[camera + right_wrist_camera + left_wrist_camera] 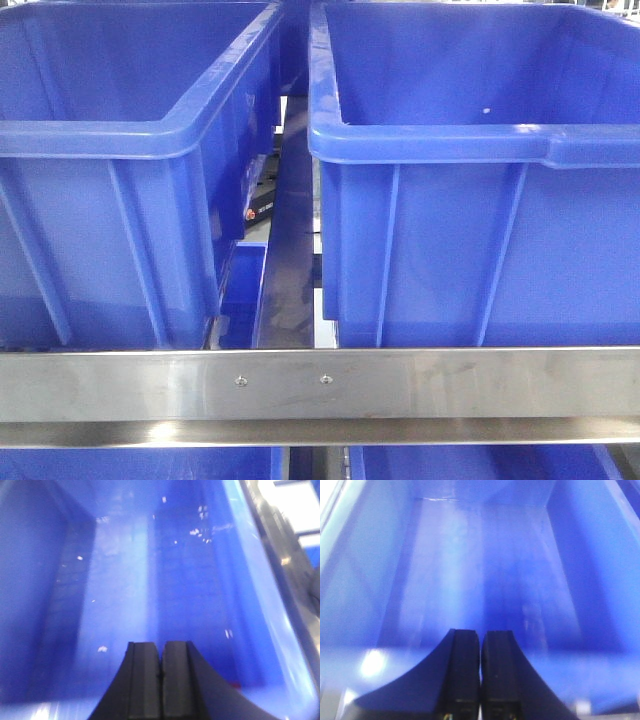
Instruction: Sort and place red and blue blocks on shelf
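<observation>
Currently both tools, L (pixel 480 680) and R (pixel 161 680), sit clenched w/ nothing held, each over a blue tub (pixel 470 150) on the shelf (pixel 320 385). Only a bit of a likely red block visible, in the tub under R, no blue ones; locate them before reaching.

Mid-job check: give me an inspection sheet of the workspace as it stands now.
Surface: steel crossbar of the shelf runs across the front.
Job's things: two large blue tubs, left tub and right tub, side by side; a bit of a likely red block seen in the tub under the right gripper, no blue block seen.
Clutter: nothing seen.
Grippers: left gripper shut, empty, over a tub interior; right gripper likewise.
Cables: nothing seen.
Surroundings: more blue tubs on the level below.
</observation>
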